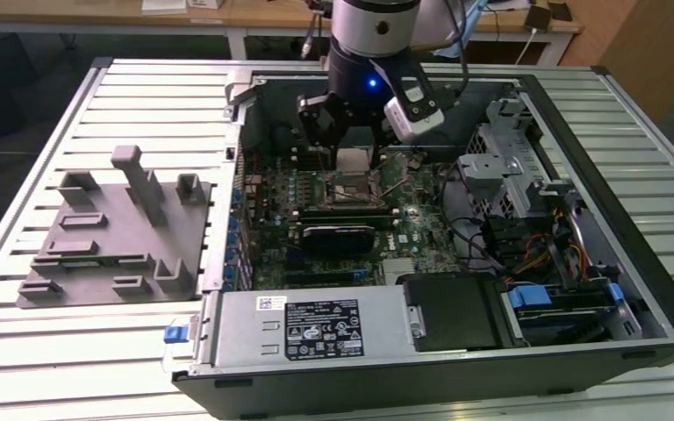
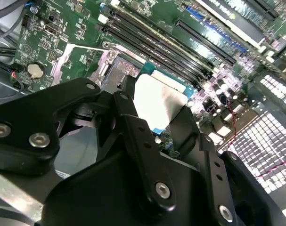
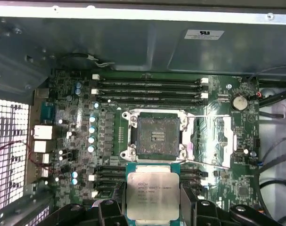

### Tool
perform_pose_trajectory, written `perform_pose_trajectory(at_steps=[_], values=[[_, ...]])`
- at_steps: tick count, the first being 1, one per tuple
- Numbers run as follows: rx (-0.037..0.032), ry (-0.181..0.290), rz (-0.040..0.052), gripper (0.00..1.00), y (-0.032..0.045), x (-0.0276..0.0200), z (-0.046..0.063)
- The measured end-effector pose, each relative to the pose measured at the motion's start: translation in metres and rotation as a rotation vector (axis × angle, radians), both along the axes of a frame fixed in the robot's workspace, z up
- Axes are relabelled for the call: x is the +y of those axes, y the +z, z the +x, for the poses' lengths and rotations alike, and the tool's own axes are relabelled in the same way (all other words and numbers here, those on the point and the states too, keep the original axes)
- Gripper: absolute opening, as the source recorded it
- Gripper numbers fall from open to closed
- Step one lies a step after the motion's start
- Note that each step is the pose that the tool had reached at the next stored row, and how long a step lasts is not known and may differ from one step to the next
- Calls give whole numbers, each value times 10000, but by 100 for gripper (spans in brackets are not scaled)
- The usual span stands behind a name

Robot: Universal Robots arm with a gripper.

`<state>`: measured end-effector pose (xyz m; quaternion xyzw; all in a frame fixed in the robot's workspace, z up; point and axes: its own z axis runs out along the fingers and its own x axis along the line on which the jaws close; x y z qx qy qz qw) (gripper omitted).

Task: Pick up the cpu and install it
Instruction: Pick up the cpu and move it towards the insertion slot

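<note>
Slatted table [image 1: 32, 132], open case [image 1: 665, 303] | tool [image 3: 153, 209] clamping cpu [image 3: 152, 195] edges near socket [image 3: 158, 136] | likely light, stiff, fragile: edge-hold only

Can't see whole silvery flat square metal-topped cpu [image 3: 153, 190] in first wrist view: edges tucked behind black metal gripper [image 3: 153, 208] fingers [image 3: 109, 209]; top print too small.

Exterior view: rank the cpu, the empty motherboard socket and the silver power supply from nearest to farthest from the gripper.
1. cpu: clamped in the gripper.
2. socket: open, just beneath the gripper.
3. power supply: far off, in the exterior view's foreground.
</note>
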<state>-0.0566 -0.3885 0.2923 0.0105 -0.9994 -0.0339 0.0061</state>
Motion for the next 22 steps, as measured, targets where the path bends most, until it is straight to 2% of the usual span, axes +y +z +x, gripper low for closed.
perform_pose_trajectory(at_steps=[7,22], values=[[89,0,-1,54,-75,86,31],[195,0,0,54,-215,240,70]])
